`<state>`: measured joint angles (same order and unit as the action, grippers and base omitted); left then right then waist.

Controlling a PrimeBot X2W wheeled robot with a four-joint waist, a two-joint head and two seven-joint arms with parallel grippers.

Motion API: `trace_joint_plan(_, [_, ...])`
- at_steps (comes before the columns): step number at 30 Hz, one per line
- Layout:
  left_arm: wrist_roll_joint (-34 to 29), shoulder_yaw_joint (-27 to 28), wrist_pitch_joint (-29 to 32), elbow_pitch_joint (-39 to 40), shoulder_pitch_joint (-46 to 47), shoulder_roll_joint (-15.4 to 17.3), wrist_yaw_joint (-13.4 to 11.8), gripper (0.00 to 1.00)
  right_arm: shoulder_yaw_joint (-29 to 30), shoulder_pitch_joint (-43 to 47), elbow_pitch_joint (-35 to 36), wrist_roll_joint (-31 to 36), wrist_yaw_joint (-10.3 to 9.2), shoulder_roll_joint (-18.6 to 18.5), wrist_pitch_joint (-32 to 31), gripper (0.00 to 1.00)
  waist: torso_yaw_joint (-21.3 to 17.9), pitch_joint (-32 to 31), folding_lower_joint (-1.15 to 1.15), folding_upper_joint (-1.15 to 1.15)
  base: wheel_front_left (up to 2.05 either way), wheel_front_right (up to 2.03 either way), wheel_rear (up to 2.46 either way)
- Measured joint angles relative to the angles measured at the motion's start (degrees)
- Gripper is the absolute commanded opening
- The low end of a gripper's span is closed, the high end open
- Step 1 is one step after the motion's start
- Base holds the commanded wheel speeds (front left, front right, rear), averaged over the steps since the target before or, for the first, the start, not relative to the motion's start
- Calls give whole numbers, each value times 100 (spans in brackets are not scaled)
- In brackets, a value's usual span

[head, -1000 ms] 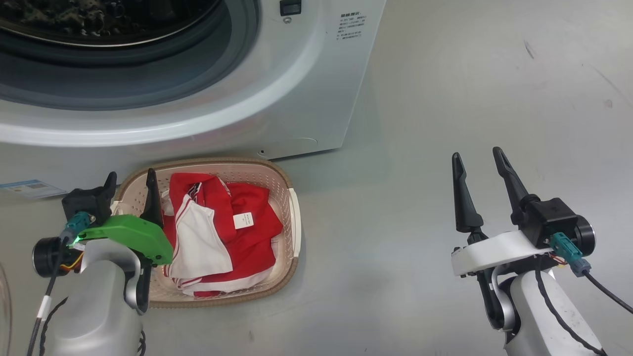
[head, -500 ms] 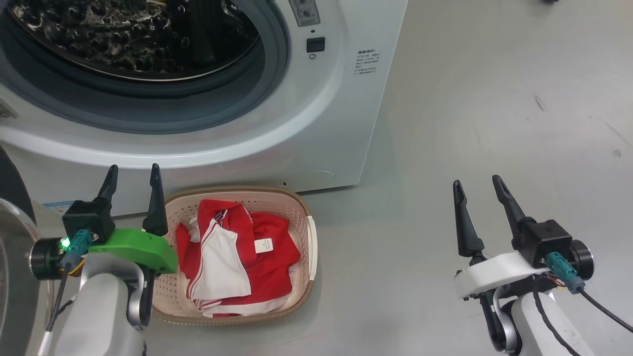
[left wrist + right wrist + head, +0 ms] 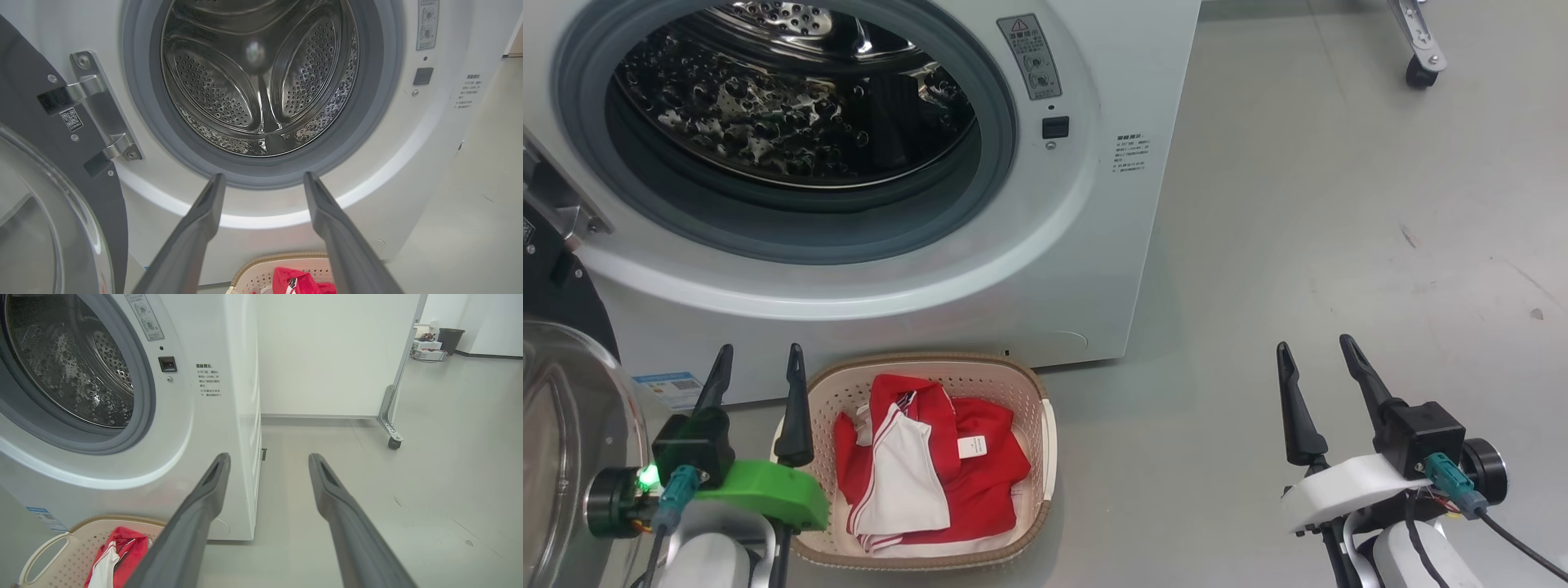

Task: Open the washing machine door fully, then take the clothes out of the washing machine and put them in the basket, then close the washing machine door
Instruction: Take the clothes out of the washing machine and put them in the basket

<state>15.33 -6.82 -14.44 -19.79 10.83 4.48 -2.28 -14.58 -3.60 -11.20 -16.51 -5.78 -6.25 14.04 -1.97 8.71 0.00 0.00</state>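
The white washing machine (image 3: 1094, 212) stands with its steel drum (image 3: 792, 98) bare inside the grey gasket. Its door (image 3: 564, 425) hangs swung out at the far left, the glass bowl (image 3: 36, 228) facing me. Red clothes (image 3: 931, 469) with white trim lie piled in the cream basket (image 3: 1029, 392) on the floor before the machine. My left gripper (image 3: 760, 359) is open and empty, just left of the basket's rim. Far off to the right over bare floor, my right gripper (image 3: 1315, 351) is open and empty. The clothes (image 3: 116, 551) and basket (image 3: 53, 547) also show in the right wrist view.
A door hinge bracket (image 3: 102, 106) sits on the machine's left front. A blue sticker (image 3: 666, 390) is low on the front. A white wheeled panel (image 3: 339, 355) with a caster (image 3: 394, 443) stands behind to the right. Grey floor (image 3: 1339, 245) spreads right of the machine.
The head camera has tilted up, so the drum opening, hinge and door glass come into view and the basket slides lower. Both grippers stay open; the clothes lie unmoved in the basket.
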Motion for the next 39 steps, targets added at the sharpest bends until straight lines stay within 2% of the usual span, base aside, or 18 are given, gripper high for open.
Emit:
trace_joint_plan(12, [-99,-62,-1,568,-714,14,-102,100,18,200,151,1,-42,-20,-7,100,43,-215,0,0,0,0,0])
trace_joint_plan(39, [-282,-108,211,1446,-1394,67,-256,100,22,427,350,10,-85,-58,-138,100,53,-453,0,0,0,0,0])
